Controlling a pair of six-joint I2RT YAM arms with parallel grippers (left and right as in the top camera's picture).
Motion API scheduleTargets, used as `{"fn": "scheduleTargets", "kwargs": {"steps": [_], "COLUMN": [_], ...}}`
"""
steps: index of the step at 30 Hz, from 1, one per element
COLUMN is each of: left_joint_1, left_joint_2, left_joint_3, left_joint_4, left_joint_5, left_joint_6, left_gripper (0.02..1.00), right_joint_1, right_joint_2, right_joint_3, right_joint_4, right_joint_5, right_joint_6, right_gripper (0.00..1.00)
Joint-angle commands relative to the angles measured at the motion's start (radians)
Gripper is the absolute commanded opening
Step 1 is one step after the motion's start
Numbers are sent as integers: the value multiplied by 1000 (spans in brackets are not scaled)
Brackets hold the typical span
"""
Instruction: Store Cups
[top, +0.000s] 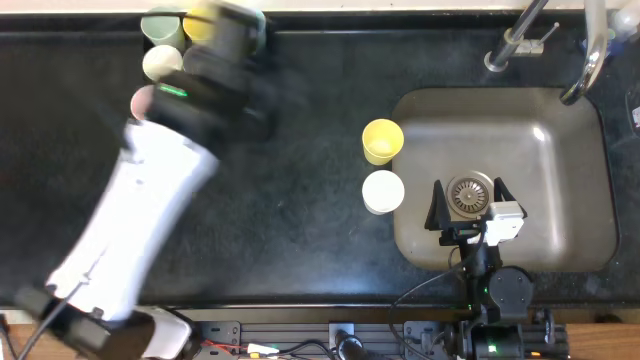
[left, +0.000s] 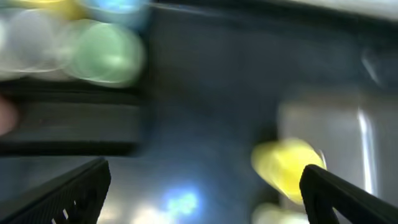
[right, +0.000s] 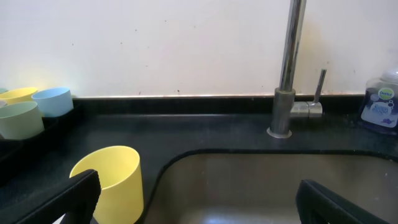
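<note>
At the far left back corner of the desk (top: 300, 240) is the cluster I judge to be the stored cups: two green cups (top: 160, 28), a stored yellow cup (top: 198, 27), two stored white cups (top: 160, 63) and a pink cup (top: 143, 100). My right wrist view adds a blue cup (right: 53, 101) just beside them. They seem to sit on a dark rack (right: 11, 149), though I cannot tell its shape.

My left hand (left: 205, 168) hangs by this cluster. Its two fingers are spread wide with nothing between them, so it carries no cup.

Toward the middle, two cups are left to store. The loose yellow cup (top: 382, 140) stands upright on the desk, touching or nearly touching the left rim of the sink (top: 560, 180). The loose white cup (top: 382, 191) stands just beside it on the side nearer my bases, well apart from the stored group.

At the right, my right hand (right: 198, 180) sits low over the sink basin near the drain. Its fingers are spread apart and empty, and the tap (right: 287, 74) rises beyond it.

I judge the job mostly done: seven cups look put away and two remain. Next I would fetch one of the loose pair. The yellow one is the nearer to the rack.
</note>
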Motion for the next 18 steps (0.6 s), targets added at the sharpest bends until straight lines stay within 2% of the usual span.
{"fn": "scheduleTargets", "kwargs": {"steps": [1,4,6,13,18], "left_joint_1": [-288,-372,-375,-244,-161], "left_joint_2": [105,149,175,285,343], "left_joint_3": [-9,-9,-9,-9,-9], "left_joint_4": [55,78,74,71,68], "left_joint_5": [-239,-208,-135,153,232], "left_joint_6": [-17,-82,-119,-122,-149], "left_gripper": [998,998,998,998,998], "right_joint_1": [-6,-6,-6,-6,-6], "right_joint_2": [-9,-9,-9,-9,-9], "right_joint_3": [-14,-13,-14,-14,-14], "right_joint_4": [5,5,5,5,5], "right_joint_5": [-6,-6,-6,-6,-6], "right_joint_6": [4,4,4,4,4], "right_gripper": [998,996,998,996,996]}}
